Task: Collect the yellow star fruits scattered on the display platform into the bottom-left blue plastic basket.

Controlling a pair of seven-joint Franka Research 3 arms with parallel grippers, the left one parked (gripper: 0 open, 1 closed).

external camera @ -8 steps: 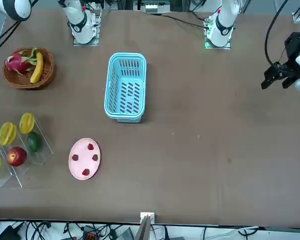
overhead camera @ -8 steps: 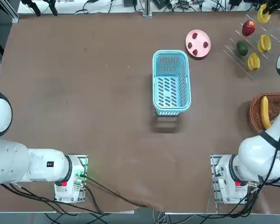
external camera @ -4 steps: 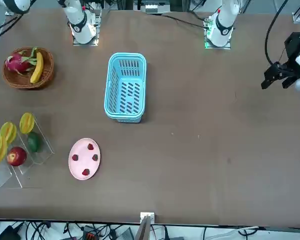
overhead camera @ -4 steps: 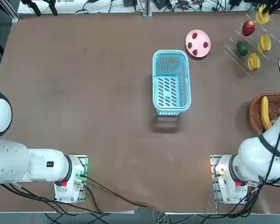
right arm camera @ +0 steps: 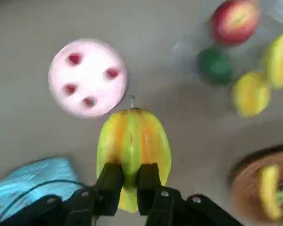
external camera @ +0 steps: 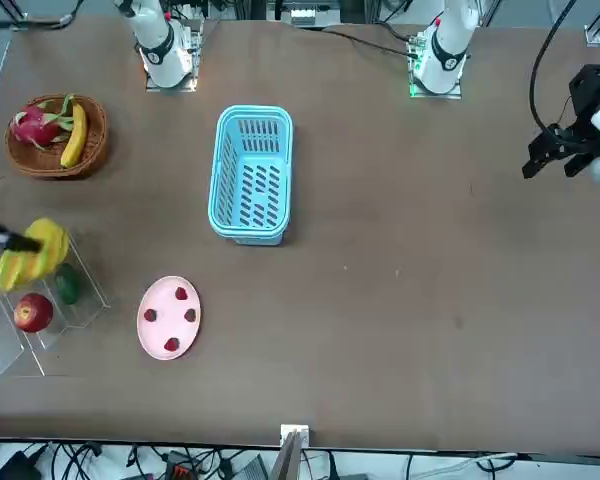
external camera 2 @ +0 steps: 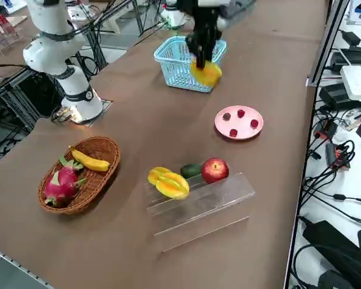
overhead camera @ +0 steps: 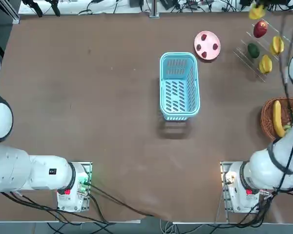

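A ridged, waxy yellow-orange star fruit (right arm camera: 133, 148), green along its ribs and with a short stem, is pinched at its lower end between the black fingers of the right gripper (right arm camera: 130, 181), which are closed to a narrow gap around it; the fruit hangs in the air above the table, between the rack and the round pink plate (overhead camera: 207, 45). A second ago it sat at the rack's outer end beside the red apple (overhead camera: 260, 29); it has since been lifted off and carried toward the table's middle. Two more star fruits (overhead camera: 265, 64) remain on the display platform (external camera 2: 200, 203), a clear acrylic tiered rack with faint straight edges, next to a dark green fruit (overhead camera: 253, 49). The blue plastic basket (overhead camera: 179, 86), light blue and rectangular with slotted walls and rounded corners, stands empty mid-table. A brown wicker basket (external camera 2: 78, 174) holds a banana (external camera 2: 89, 160) and a pink dragon fruit (external camera 2: 61, 183).
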